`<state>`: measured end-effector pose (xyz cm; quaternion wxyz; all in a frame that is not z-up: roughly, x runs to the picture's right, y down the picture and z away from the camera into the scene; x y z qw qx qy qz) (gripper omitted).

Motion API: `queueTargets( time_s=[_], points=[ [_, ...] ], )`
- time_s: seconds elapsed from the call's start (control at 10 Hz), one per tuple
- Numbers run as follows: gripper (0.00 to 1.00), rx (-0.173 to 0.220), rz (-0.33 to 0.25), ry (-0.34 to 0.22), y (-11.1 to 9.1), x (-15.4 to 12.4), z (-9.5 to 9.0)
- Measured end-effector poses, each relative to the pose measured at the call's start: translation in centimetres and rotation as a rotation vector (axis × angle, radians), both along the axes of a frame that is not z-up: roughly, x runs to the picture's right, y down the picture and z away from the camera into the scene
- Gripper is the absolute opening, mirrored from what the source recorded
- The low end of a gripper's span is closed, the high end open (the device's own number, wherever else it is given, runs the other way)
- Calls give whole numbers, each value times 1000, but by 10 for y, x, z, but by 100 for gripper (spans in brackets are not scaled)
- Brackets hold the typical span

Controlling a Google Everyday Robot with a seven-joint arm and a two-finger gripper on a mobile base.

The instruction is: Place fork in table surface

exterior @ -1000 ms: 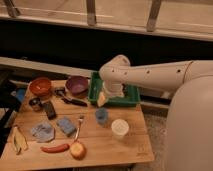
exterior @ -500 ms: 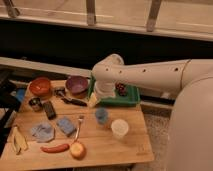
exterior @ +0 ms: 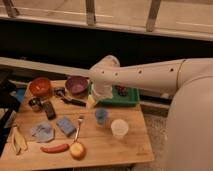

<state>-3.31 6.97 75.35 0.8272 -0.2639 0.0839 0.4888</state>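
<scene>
gripper (exterior: 94,101) at far edge, grip: cannot tell | fork (exterior: 79,128) on table surface (exterior: 131,148), nearward of gripper | axis near-to-far

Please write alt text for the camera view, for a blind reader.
The fork lies on the table surface between a blue cloth and a blue cup. The gripper hangs between the green tray and the purple bowl.

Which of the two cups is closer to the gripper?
The blue cup, just in front of the gripper beside the green tray; the white cup stands in front of and to the right of the blue one.
</scene>
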Motion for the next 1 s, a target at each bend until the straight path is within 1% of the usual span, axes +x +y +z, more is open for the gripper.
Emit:
queueTargets(
  time_s=[0.2, 0.5, 0.6, 0.9, 1.0],
  points=[
    [80, 3, -66, -42, 13, -38, -1],
    [80, -10, -133, -91, 32, -81, 6],
    [80, -17, -132, -93, 37, -90, 10],
    [80, -52, -102, -70, 53, -112, 24],
    [80, -61, -100, -58, 55, -115, 27]
  ],
)
